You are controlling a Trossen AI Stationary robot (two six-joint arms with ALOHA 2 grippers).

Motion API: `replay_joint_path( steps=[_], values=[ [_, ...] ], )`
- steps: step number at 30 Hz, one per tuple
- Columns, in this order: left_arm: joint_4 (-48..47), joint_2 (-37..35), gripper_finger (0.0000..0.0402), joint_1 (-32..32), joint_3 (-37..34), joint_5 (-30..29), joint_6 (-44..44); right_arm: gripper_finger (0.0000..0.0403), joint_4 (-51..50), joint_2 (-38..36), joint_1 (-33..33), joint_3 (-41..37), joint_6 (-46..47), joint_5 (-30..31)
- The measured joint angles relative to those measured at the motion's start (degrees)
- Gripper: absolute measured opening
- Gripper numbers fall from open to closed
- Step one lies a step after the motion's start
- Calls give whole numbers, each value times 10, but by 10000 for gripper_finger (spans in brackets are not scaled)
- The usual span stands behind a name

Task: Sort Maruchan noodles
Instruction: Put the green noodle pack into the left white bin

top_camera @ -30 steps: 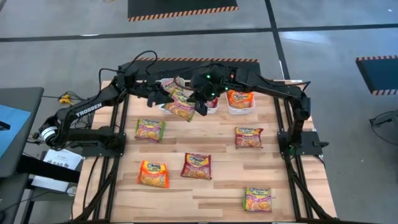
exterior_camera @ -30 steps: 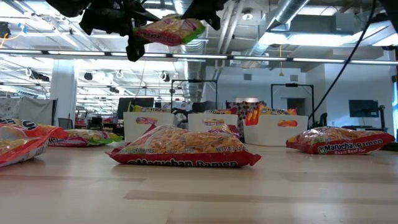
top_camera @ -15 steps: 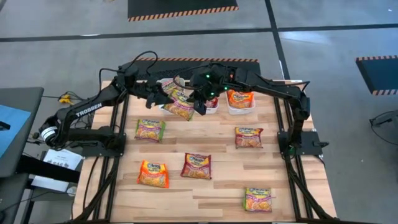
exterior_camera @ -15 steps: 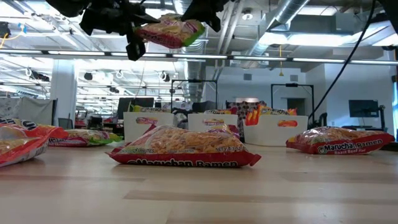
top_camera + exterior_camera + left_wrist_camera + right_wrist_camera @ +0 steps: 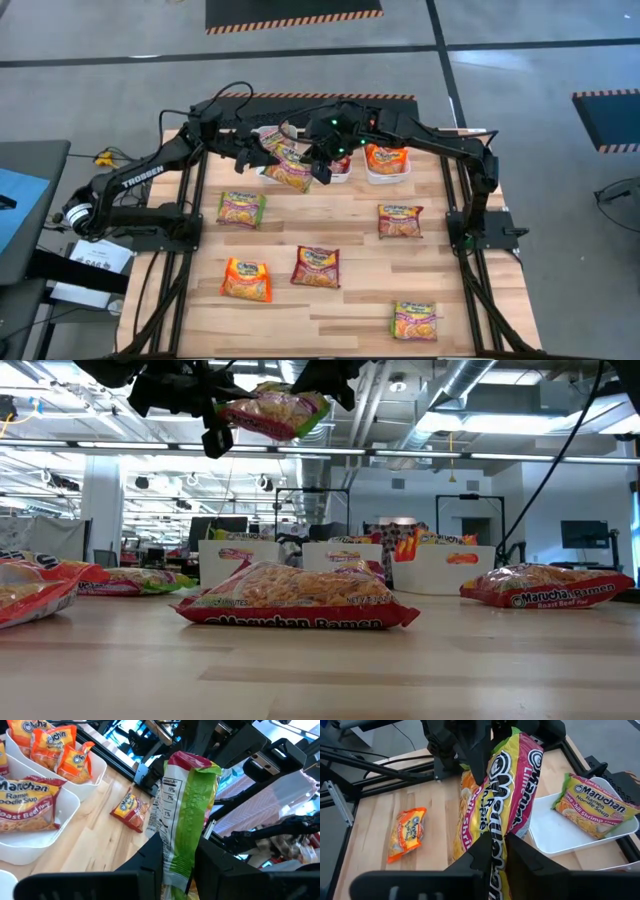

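One Maruchan noodle packet (image 5: pixel 290 170), yellow with a magenta band and green trim, hangs in the air over the far bins, between my two grippers. My left gripper (image 5: pixel 262 158) is shut on its left end and my right gripper (image 5: pixel 318 172) on its right end. In the low view the packet (image 5: pixel 275 410) sits high above the table. Other packets lie flat on the wood: a green one (image 5: pixel 241 208), an orange one (image 5: pixel 246 279), maroon ones (image 5: pixel 317 266) (image 5: pixel 400 220), and one near the front (image 5: pixel 415 320). My left gripper (image 5: pixel 179 870) pinches one end of the packet (image 5: pixel 180 840) between its two fingers, coming nearly level from the table's left. The green printed back faces its camera. The packet is lifted clear of everything. My right gripper (image 5: pixel 499 860) has the packet's other end (image 5: pixel 497 832) between its two fingers, slanting down from the table's right. The packet runs away from the fingers toward the left gripper, clear of the table and bins.
White bins stand along the far edge: one (image 5: pixel 555 835) holds a green chili shrimp packet, one (image 5: pixel 30 840) a roast beef packet, one (image 5: pixel 85 775) several orange packets. Bare wood lies between the loose packets in the table's middle.
My left gripper has shut on the packet's left end. Both arms have kept their places. In the low view the packet has bunched and tipped slightly, its upper edge standing a little higher than before.
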Motion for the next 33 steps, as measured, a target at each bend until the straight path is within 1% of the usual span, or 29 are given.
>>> replay_joint_path(
  steps=[5, 9, 18, 21, 25, 28, 33],
  values=[
    [0, 0, 60, 0, 0, 0, -7, 69, 0, 0, 0, 0, 0, -3],
    [0, 0, 59, 0, 0, 0, -7, 69, 0, 0, 0, 0, 18, -3],
    [0, 0, 59, 0, 0, -1, 0, 69, -2, 0, -4, 0, 14, -5],
    [0, 0, 59, 0, 0, -2, 3, 77, -2, 0, -7, 0, 14, -6],
    [0, 0, 59, 0, 0, -2, 3, 112, -2, -1, -7, 0, 14, -6],
    [0, 0, 59, 0, 0, -2, 5, 154, 0, -1, -7, 0, 14, -5],
    [-1, 0, 59, 8, 0, -33, 37, 223, 9, -7, -15, 7, 14, -5]
  ],
)
